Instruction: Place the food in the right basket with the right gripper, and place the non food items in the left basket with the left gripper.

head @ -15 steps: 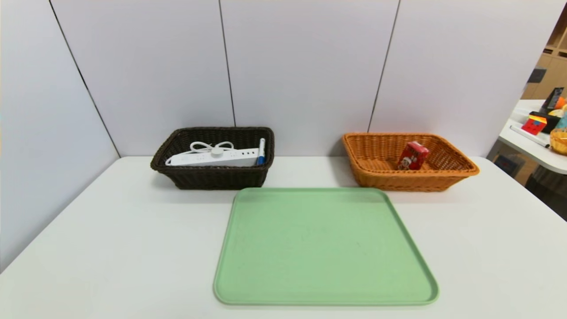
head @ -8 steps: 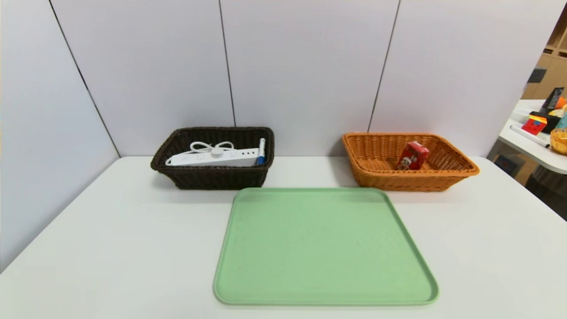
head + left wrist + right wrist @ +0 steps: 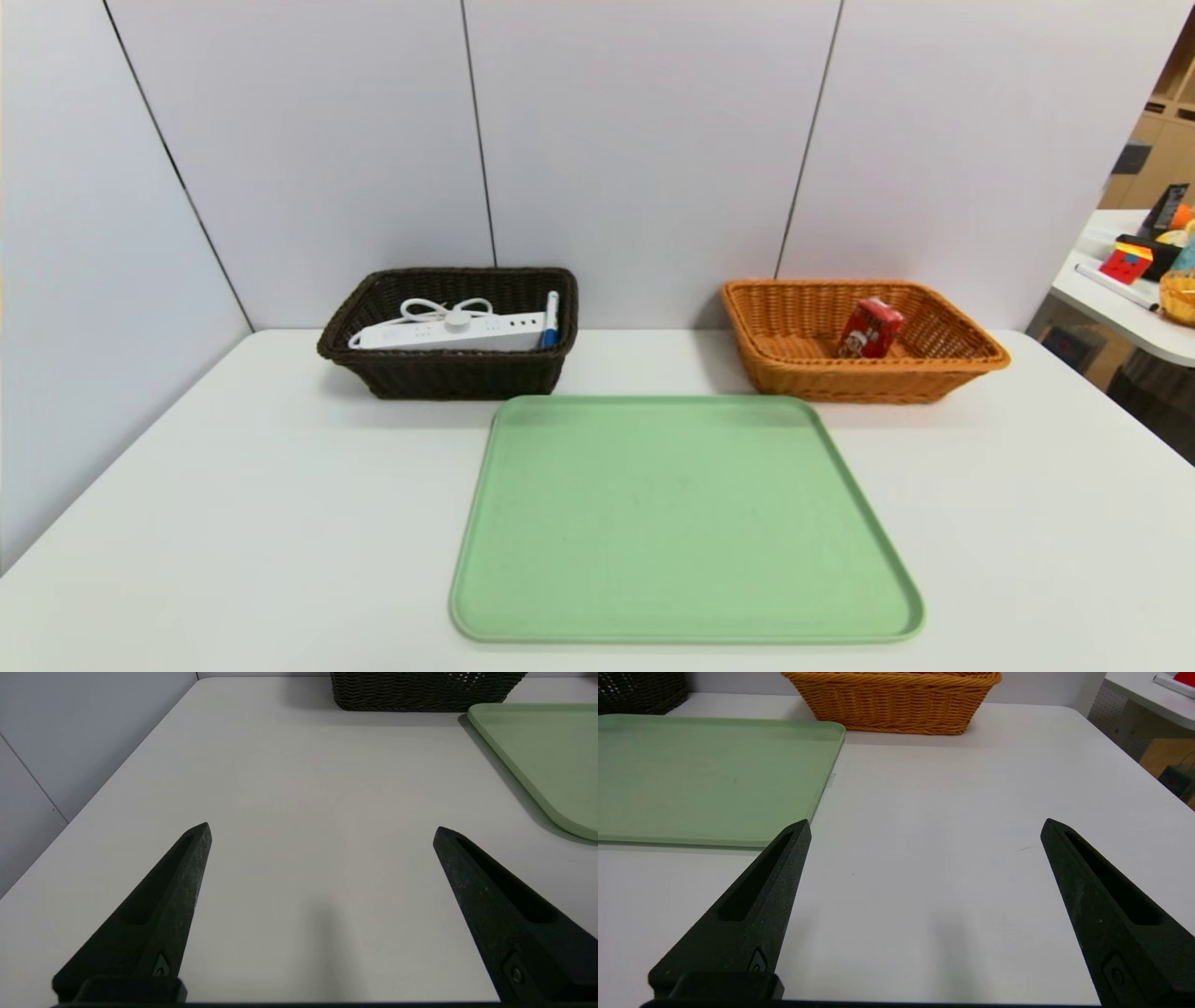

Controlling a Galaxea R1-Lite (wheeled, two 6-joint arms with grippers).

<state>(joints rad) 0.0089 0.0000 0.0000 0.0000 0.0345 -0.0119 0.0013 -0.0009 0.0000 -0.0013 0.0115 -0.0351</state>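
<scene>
The red drink carton [image 3: 870, 329] leans inside the orange-tan right basket [image 3: 952, 366] at the back right. In the dark brown left basket [image 3: 448, 375] lie a white power strip [image 3: 448, 333] with its looped cord, a small round white device [image 3: 457, 319] on top of it, and a white marker with a blue cap [image 3: 550, 320]. Neither arm shows in the head view. My left gripper [image 3: 321, 829] hovers open over bare table, near the table's left side. Over bare table to the right of the tray, my right gripper [image 3: 926, 826] is open too, holding nothing.
A green tray [image 3: 686, 519] lies in the middle of the white table [image 3: 233, 485], with nothing on it. Grey partition walls close off the back and left. A second table [image 3: 1130, 299] with clutter stands beyond the right edge.
</scene>
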